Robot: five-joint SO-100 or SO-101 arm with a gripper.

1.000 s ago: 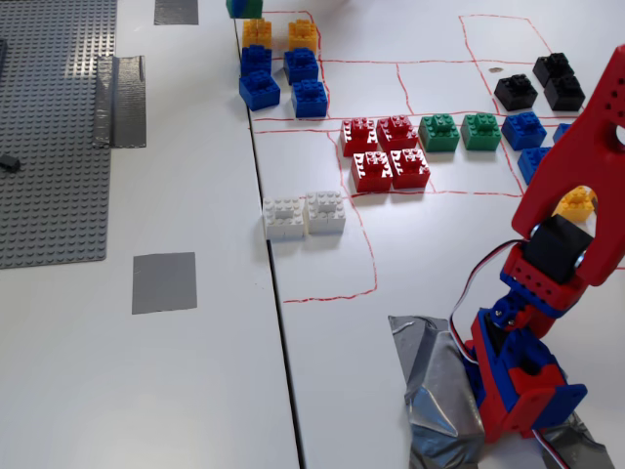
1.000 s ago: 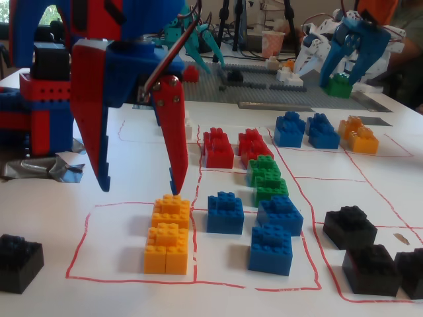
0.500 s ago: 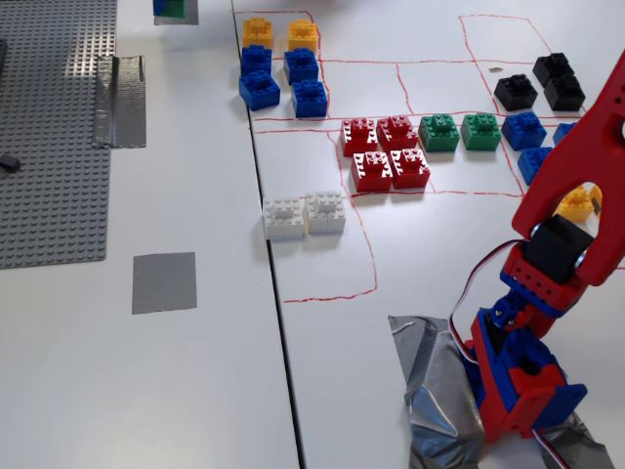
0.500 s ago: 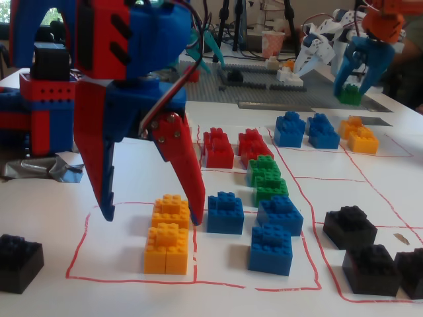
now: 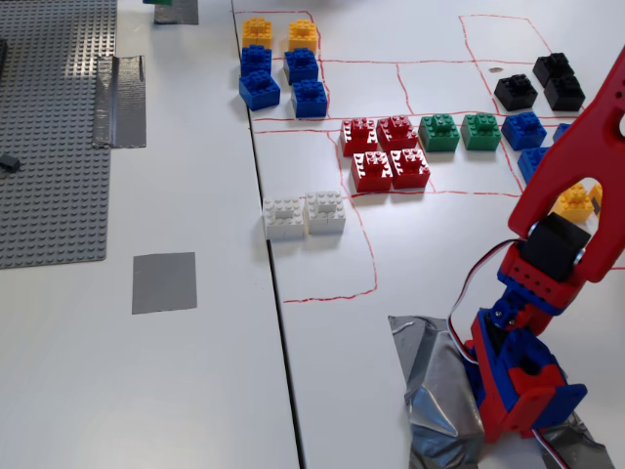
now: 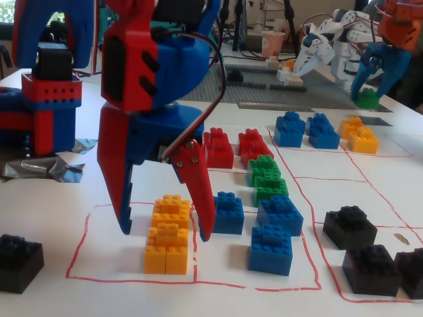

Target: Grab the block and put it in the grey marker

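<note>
While the jaws hang spread over them, two yellow blocks sit one behind the other inside a red-drawn box at the lower left of the close fixed view, both flat on the white bench. In the higher fixed view both of the pair show, one only in part, at the right edge behind the red arm. The gripper is wide open and holds nothing: one tip is down at the left of the blocks, the other at the right, so they straddle the pair without touching that I can see. Which of the two it means to take, I cannot tell.

These look like hard plastic studded bricks, light and rigid, with smooth, rather slippery sides. My guess is the best hold is across the flat side walls, low enough to clear the studs, and on one brick only, since they lie nearly touching.

Just right of them sits a blue block, close enough to snag. Red blocks, green ones and black ones fill the neighbouring boxes. The grey marker, a patch of tape, lies at the lower left of the higher fixed view, well apart from the yellow bricks.
</note>
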